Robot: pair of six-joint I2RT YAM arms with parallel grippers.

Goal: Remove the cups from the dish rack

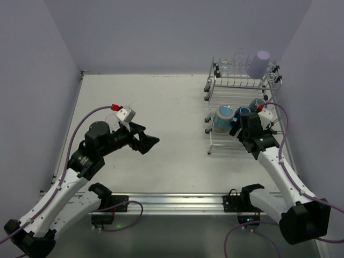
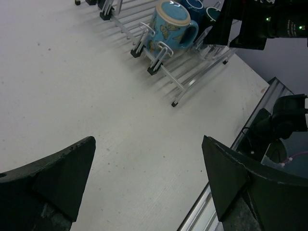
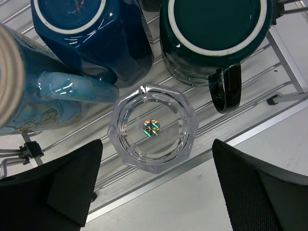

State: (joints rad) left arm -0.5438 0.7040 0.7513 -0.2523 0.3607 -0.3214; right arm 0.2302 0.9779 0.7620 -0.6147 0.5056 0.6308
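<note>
The dish rack (image 1: pixel 224 144) stands at the right of the table. Its top tier holds a lavender tumbler (image 1: pixel 259 64) and clear glasses (image 1: pixel 238 60). On the lower tier lie a light blue mug (image 3: pixel 43 91), a dark blue mug (image 3: pixel 96 33), a dark teal mug (image 3: pixel 211 33) and a clear faceted glass (image 3: pixel 153 129), bottom up at the rack's front edge. My right gripper (image 3: pixel 156 187) hangs open just above and in front of that glass, touching nothing. My left gripper (image 2: pixel 149 178) is open and empty over the bare table (image 2: pixel 96 96), pointing toward the rack (image 2: pixel 192 77).
The arms' mounting rail (image 1: pixel 177 201) runs along the near edge. Grey walls close in the back and both sides. What looks like a clear glass (image 1: pixel 110 119) stands on the table behind my left wrist.
</note>
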